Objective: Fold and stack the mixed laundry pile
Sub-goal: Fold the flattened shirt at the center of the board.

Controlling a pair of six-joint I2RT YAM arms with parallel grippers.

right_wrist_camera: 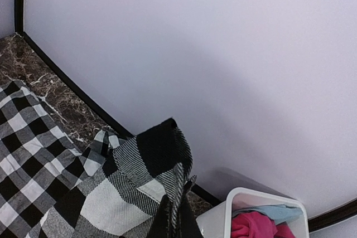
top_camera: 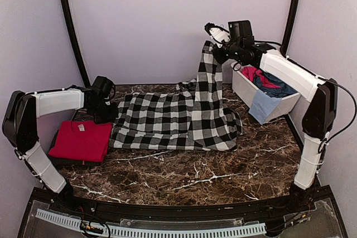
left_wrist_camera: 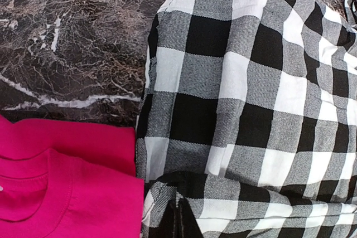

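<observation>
The black-and-white checked garment lies spread across the dark marble table. My left gripper is low at its left edge and shut on a fold of the cloth; the dark fingertips pinch together in the left wrist view, at the left gripper. My right gripper is raised near the back wall, shut on a corner of the same garment, which hangs down from the right gripper. A folded red tee lies flat just left of the checked cloth, close to the left fingers.
A white tub stands at the back right under the right arm, holding pink, navy and light blue pieces, the blue one draped over its rim. The tub's rim shows beside the right fingers. The back wall is close behind.
</observation>
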